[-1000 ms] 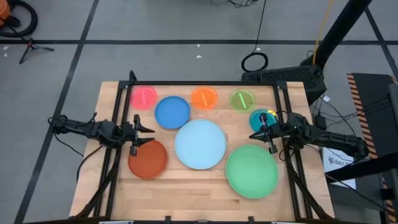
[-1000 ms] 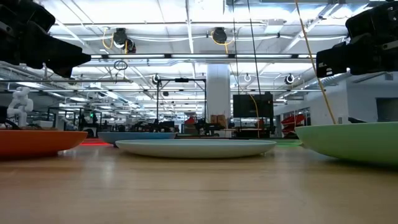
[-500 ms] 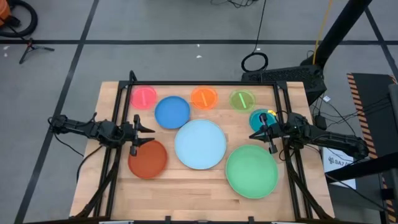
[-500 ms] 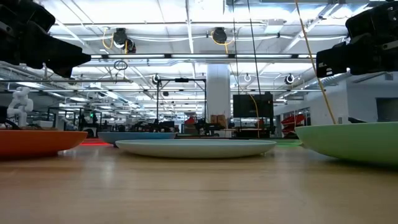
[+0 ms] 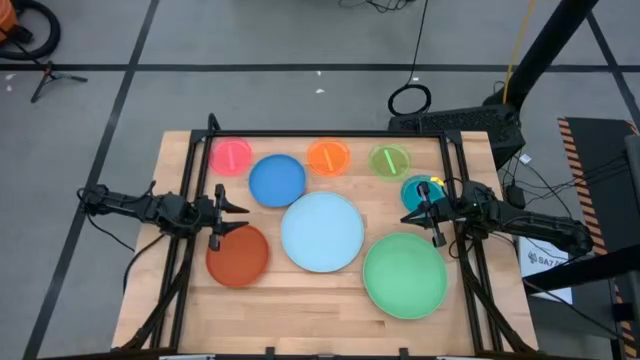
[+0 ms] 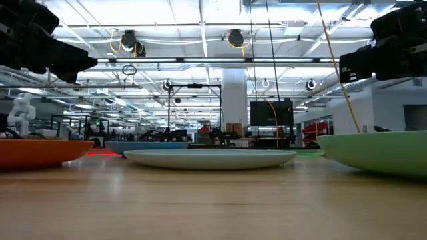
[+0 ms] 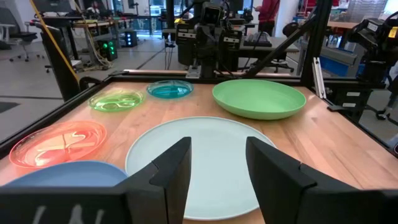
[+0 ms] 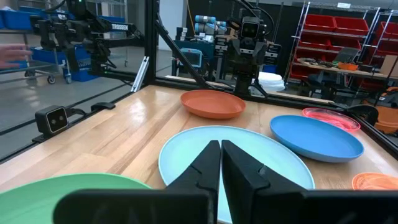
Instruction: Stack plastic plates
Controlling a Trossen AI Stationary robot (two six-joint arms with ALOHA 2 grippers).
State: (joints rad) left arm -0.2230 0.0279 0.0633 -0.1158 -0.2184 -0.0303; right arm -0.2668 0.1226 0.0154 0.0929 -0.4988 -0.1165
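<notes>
Eight plates lie flat on the wooden table. Along the far side are small pink [image 5: 232, 155], orange [image 5: 328, 157], lime [image 5: 389, 160] and teal [image 5: 418, 190] plates and a medium blue plate [image 5: 277, 180]. The large light blue plate [image 5: 322, 231] is in the middle, the red-orange plate [image 5: 238, 254] near left, and the large green plate [image 5: 404, 275] near right. My left gripper [image 5: 240, 217] hovers open above the red-orange plate's far rim, pointing at the light blue plate [image 7: 199, 162]. My right gripper [image 5: 407, 216] is shut and hovers between the teal and green plates.
A black frame [image 5: 330, 134] runs along the table's far edge and down both sides. In the low view both arms hang above the plates, the left [image 6: 40, 47] and the right [image 6: 387, 53]. Bare wood [image 5: 300, 295] lies near the front edge, between the red-orange and green plates.
</notes>
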